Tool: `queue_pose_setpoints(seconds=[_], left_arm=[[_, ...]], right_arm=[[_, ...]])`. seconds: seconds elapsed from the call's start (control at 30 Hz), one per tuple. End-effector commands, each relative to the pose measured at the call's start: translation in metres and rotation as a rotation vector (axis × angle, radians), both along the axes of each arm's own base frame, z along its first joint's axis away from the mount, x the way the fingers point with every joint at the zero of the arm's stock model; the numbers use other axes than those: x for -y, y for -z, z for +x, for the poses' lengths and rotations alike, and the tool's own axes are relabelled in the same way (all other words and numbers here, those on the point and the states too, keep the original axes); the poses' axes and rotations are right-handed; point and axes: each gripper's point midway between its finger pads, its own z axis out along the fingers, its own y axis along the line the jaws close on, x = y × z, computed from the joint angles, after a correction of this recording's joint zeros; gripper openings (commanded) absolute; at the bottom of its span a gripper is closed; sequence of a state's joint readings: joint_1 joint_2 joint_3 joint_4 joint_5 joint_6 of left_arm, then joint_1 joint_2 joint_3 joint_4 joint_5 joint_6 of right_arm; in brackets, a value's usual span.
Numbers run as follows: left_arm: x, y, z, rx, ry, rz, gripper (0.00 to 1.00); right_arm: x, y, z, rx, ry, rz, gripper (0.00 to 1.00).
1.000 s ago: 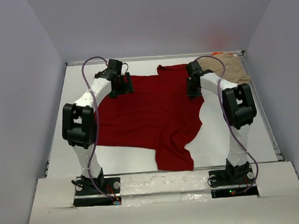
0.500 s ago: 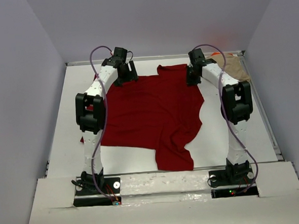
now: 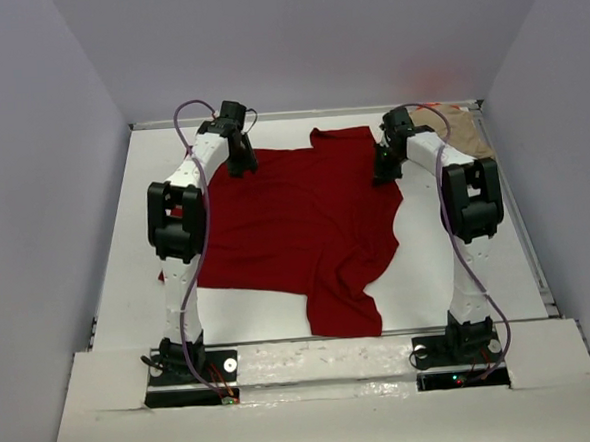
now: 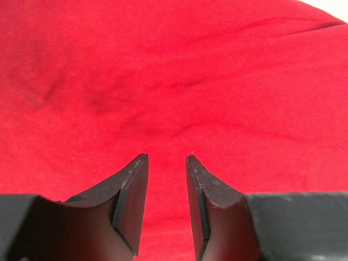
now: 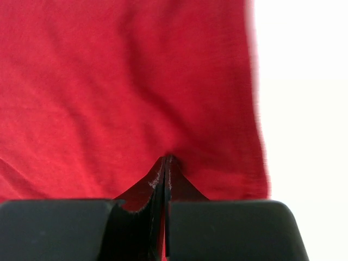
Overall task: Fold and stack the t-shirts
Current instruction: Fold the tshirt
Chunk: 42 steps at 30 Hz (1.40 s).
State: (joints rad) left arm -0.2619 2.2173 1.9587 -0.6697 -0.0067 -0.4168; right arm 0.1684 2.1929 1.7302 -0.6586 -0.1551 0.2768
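A large dark red t-shirt [image 3: 296, 231] lies spread over the middle of the white table [image 3: 458, 261]. My left gripper [image 3: 242, 167] points down at its far left corner. In the left wrist view the left gripper [image 4: 166, 157] has a narrow gap between its fingers, and red cloth [image 4: 163, 81] fills the view beneath. My right gripper [image 3: 382, 173] is at the shirt's far right edge. In the right wrist view the right gripper [image 5: 167, 157] is shut, and the red cloth [image 5: 109, 81] puckers at its tips. A tan t-shirt [image 3: 462, 131] lies crumpled at the far right corner, with an orange sliver [image 3: 430, 105] behind it.
Grey walls enclose the table on three sides, with a raised rim [image 3: 299, 115] along the far edge. Bare white table [image 5: 304, 109] lies just right of the red shirt's edge. The arm bases [image 3: 189, 373] stand at the near edge.
The left gripper's jaws have narrowed over the shirt's far left corner. The left elbow has risen and shifted inward. The right gripper stays shut and has shifted slightly at the shirt's right edge.
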Motion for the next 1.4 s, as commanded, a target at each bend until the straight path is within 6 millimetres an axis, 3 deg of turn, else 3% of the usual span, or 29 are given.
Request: queue_pose_setpoints(seconds=[0.0, 0.17, 0.53, 0.7, 0.87, 1.07, 1.2, 1.37], left_arm=[[-0.017, -0.015, 0.002, 0.026, -0.032, 0.004, 0.46], [-0.018, -0.021, 0.005, 0.053, -0.046, 0.000, 0.47], [-0.021, -0.010, 0.008, 0.029, -0.066, -0.022, 0.48], [-0.023, -0.027, 0.009, 0.067, -0.075, -0.036, 0.48], [-0.014, -0.039, 0.004, 0.083, -0.050, -0.094, 0.48], [-0.010, -0.029, 0.007, 0.054, -0.030, -0.139, 0.47], [-0.008, -0.028, 0.009, 0.053, -0.025, -0.155, 0.47], [-0.006, -0.040, 0.009, 0.073, -0.024, -0.167, 0.47]], right_arm=[[0.010, -0.042, 0.023, 0.129, 0.005, 0.087, 0.00], [0.021, -0.033, 0.026, 0.123, 0.016, 0.052, 0.00], [0.026, -0.019, 0.031, 0.091, 0.019, 0.019, 0.00], [0.038, -0.014, 0.036, 0.065, 0.039, -0.002, 0.00], [0.032, -0.011, 0.039, 0.049, 0.019, 0.023, 0.00], [0.021, -0.009, 0.037, 0.039, -0.057, 0.072, 0.00], [0.032, -0.001, 0.037, -0.017, -0.069, 0.002, 0.00], [0.042, 0.002, 0.059, -0.008, -0.062, -0.067, 0.00]])
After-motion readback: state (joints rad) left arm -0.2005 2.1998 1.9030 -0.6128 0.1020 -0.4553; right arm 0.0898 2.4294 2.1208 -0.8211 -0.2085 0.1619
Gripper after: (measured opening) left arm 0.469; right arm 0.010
